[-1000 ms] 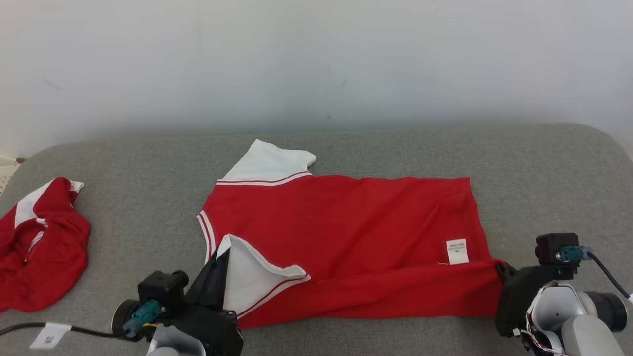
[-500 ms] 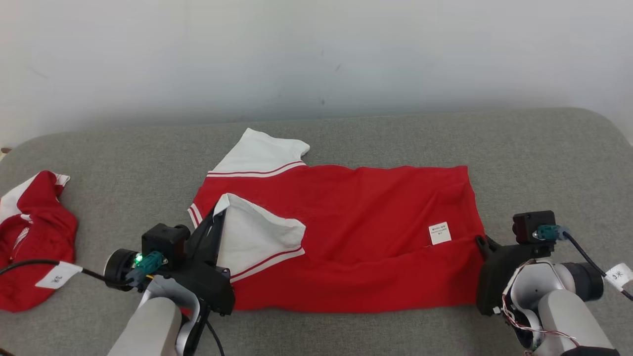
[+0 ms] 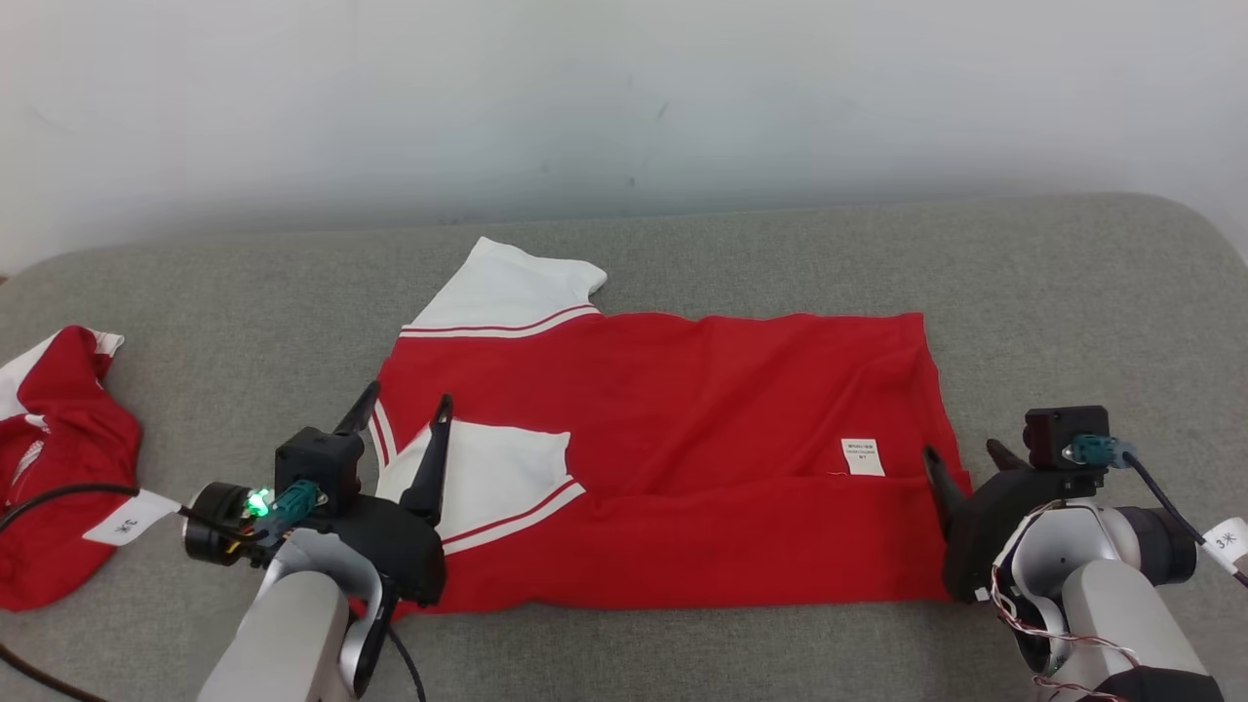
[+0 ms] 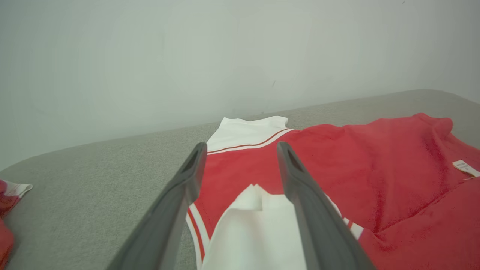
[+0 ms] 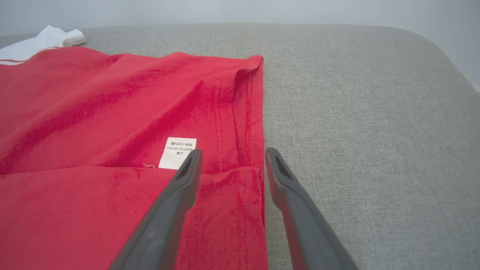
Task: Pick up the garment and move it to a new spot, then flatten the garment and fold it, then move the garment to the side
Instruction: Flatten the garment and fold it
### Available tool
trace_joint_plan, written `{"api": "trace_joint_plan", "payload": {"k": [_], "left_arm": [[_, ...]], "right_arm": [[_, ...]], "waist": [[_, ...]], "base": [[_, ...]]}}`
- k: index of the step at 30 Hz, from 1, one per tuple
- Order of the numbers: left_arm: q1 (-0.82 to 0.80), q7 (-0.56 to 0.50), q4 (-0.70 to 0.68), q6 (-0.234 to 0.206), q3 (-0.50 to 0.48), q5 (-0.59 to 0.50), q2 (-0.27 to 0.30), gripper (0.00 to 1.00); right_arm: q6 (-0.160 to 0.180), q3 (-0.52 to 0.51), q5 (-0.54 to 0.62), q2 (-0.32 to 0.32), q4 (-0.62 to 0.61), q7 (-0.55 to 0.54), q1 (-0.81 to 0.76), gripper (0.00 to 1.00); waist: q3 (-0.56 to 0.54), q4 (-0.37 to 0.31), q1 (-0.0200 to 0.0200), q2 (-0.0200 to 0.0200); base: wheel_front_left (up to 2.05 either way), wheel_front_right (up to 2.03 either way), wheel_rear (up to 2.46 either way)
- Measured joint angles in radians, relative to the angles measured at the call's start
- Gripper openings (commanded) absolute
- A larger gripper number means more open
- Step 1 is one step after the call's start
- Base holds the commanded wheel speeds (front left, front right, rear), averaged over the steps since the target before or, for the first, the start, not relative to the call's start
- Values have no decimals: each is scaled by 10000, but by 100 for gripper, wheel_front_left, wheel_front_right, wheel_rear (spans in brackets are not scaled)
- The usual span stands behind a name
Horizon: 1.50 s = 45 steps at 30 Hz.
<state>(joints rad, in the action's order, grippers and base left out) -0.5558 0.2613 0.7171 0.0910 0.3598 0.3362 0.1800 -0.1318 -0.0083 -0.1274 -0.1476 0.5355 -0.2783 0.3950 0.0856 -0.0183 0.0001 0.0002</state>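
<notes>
Across the grey bench [image 3: 780, 253] [image 4: 93, 180] [image 5: 375, 112], below a pale wall [image 3: 624, 97], you have the shirt [image 3: 682, 409] [image 4: 375, 161] [image 5: 93, 105] spread out near the middle. It is red, with its collar end to your left and its hem to your right. Its near long edge is folded up over the body, so a straight crease runs along the side closest to you. The far sleeve [image 3: 517, 288] [image 4: 247, 133] [image 5: 45, 37] is white and sticks out past the far edge. The near sleeve [image 3: 497, 468] [image 4: 255, 225], also white with red stripes, lies folded in on top of the red cloth.

At the bench's left end, well apart from the shirt, a second shirt [image 3: 58, 487] [image 4: 15, 188] lies crumpled, red and white.

Your left gripper [image 3: 408, 395] [image 4: 242, 146] sits at the shirt's near left corner. Its jaws stand wide, one on each side of the near sleeve's tip, and they clamp nothing. You cannot tell from these views whether they brush the cloth.

Your right gripper [image 3: 960, 451] [image 5: 234, 151] sits at the near right corner, by the hem. Its jaws are wide too and hold nothing. They straddle the hem where the crease ends, one over red cloth and one over bare bench.

A small white label [image 3: 863, 456] [image 4: 465, 167] [image 5: 174, 150] lies on the shirt just beside that crease, next to the right gripper's inner finger.
</notes>
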Motion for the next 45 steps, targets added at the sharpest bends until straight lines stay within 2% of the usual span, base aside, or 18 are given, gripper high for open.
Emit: {"api": "trace_joint_plan", "payload": {"k": [4, 10, 18, 22, 29, 38, 39, 41, 45], "left_arm": [[315, 12, -52, -272, -90, -284, 234, 100], [1653, -102, -92, -385, 123, -443, 566, 100], [2299, -1281, 125, -382, 261, -209, 663, 100], [2281, -1632, 127, -397, 297, -176, 721, 100], [1917, -2508, 247, -550, 349, 10, 698, 100], [1648, -3530, 255, -372, 330, 462, 558, 100], [1649, -3570, 255, -364, 336, 483, 554, 59], [1653, -3659, 238, -276, 387, 566, 550, 0], [1777, -3739, 144, -130, 512, 709, 424, 0]], "right_arm": [[0, -502, 75, 184, -343, 69, -156, 100], [0, -1160, 240, 556, -1417, -957, -1498, 100], [0, -1812, 840, 922, -2261, -1923, -2475, 100], [0, -2019, 1214, 978, -2105, -2151, -2289, 100], [0, -1793, 909, 988, -1269, -2305, -1606, 100], [33, -1331, 474, 905, -408, -2614, -1075, 100], [35, -1292, 437, 894, -385, -2627, -1076, 73], [35, -1214, 391, 892, -349, -2621, -1090, 0], [29, -1103, 309, 976, -370, -2575, -1240, 0]], "waist": [[-142, 37, -1, 0], [-444, 147, -2, -1], [-566, 276, -3, -1], [-455, 237, -2, -1], [-84, 234, -3, -1], [302, 316, -3, -4], [296, 317, -3, -4], [268, 316, -3, -4], [132, 326, -2, -3]], "base": [[0, 0, 0], [0, 0, 0], [0, 0, 0], [0, 0, 0], [0, 0, 0], [0, 0, 0], [0, 0, 0], [0, 0, 0], [0, 0, 0]]}}
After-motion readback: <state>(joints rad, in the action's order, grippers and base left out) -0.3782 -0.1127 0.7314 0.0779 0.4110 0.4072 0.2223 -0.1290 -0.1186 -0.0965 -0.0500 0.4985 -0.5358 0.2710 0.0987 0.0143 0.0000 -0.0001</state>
